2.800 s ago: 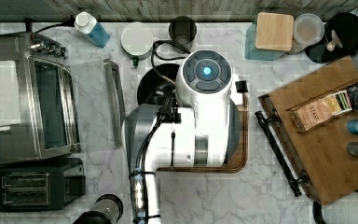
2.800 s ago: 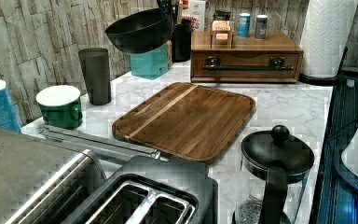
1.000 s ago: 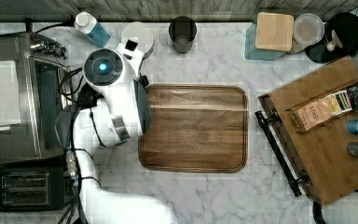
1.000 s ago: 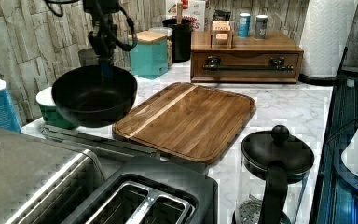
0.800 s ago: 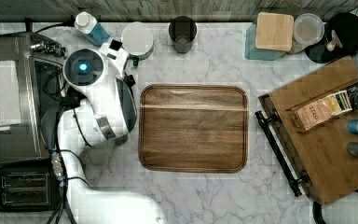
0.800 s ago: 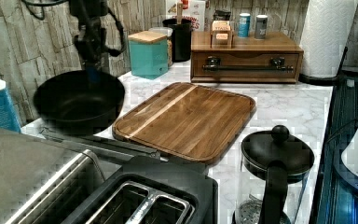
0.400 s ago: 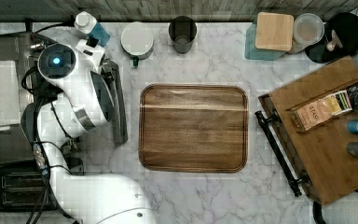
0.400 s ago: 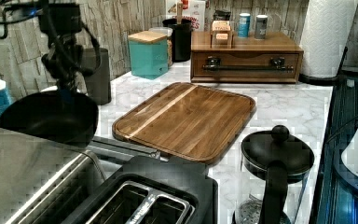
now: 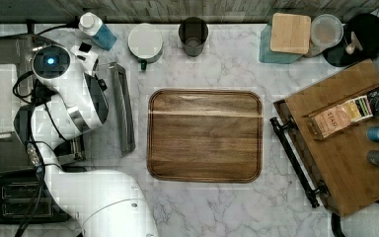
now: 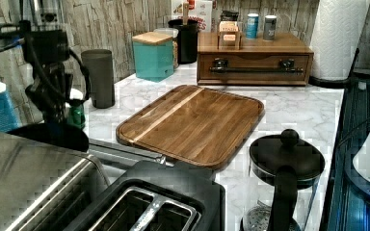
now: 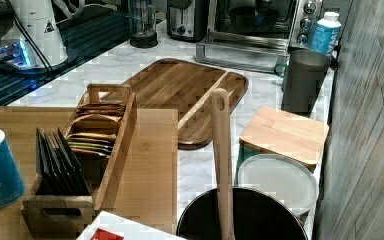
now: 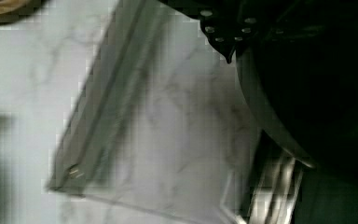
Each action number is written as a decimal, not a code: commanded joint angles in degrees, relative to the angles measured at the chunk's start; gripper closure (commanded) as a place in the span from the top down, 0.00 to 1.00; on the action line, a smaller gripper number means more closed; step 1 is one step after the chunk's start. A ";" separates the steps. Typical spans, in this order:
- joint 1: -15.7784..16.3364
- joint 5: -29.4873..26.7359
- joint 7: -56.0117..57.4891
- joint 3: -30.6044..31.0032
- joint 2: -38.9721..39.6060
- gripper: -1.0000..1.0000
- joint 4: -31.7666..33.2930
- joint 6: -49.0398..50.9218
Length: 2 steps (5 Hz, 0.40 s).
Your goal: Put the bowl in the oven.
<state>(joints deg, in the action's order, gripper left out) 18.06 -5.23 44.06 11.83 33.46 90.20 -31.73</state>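
1. The round, plain black bowl hangs from the gripper at the mouth of the boxy stainless-steel toaster oven, above its lowered glass door. In the right view the bowl appears dark inside the oven cavity.
2. Fingers: closed on the bowl's rim; the wrist view shows a studded pad against the bowl wall.
3. Stage, by judgement: insertion under way, release not yet made.
4. Risk: a rim-only grip could let the bowl tilt or slip if it meets the oven frame.
5. Risk: the arm's cables run close to the oven top; snagging is possible.
6. Risk: releasing while high would drop the bowl onto the rack.
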 commanded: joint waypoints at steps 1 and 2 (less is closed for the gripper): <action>-0.57 -8.56 2.10 5.35 -0.87 0.00 -5.66 -1.93; -2.34 -14.25 1.55 7.10 0.27 0.00 -4.90 -3.25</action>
<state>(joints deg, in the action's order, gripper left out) 17.26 -13.75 44.09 14.81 35.17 90.20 -34.02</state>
